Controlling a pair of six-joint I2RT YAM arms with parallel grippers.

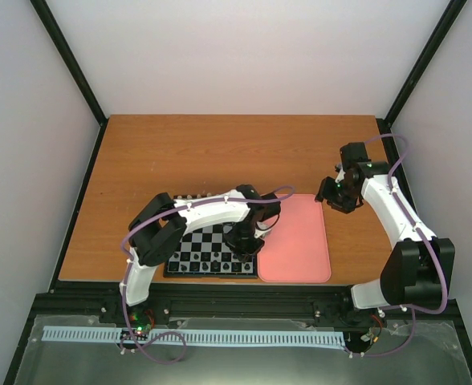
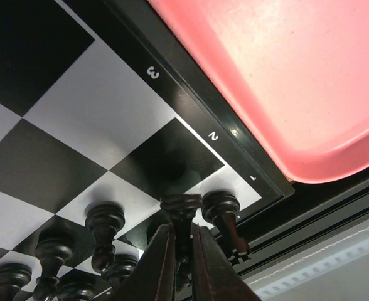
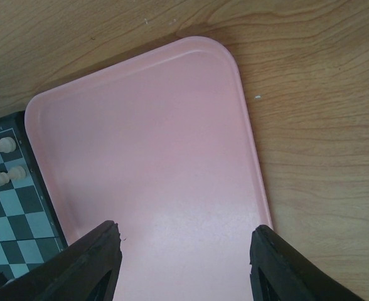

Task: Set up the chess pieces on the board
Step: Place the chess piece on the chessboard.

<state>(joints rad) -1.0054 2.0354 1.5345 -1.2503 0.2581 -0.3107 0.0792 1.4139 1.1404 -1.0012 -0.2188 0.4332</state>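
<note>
Closest to the left wrist lens, the left gripper (image 2: 181, 238) has its two dark fingers (image 2: 159, 266) pressed in on one black piece (image 2: 181, 205). They pinch its stem, and its flared base shows beyond them. This piece hangs at the near right corner of the board (image 2: 96, 119), beside the rim numerals 1 and 2; whether its foot touches the square cannot be told. More of the black chess pieces (image 2: 105, 221) stand upright further along the board's near rows, and another stands on the corner square just beside the held one.

From above, the left arm arches across the board (image 1: 189, 245), with the left gripper (image 1: 242, 245) low over the board's right side. Cream-white pieces (image 1: 189, 197) line the board's far edge, and two more of them (image 3: 5, 145) show at the far right corner in the right wrist view.

Just right of the board, close against its black rim, lies the pink tray (image 1: 296, 241). Its floor (image 3: 153, 175) shows as plain smooth pink from rim to rim.

Further right of the board, the right gripper (image 3: 184, 263) hovers above the tray with its fingers (image 3: 96, 263) spread wide, only tray floor visible between them. From above, it (image 1: 332, 196) sits by the tray's far right corner, over the wooden table (image 1: 220, 152).
</note>
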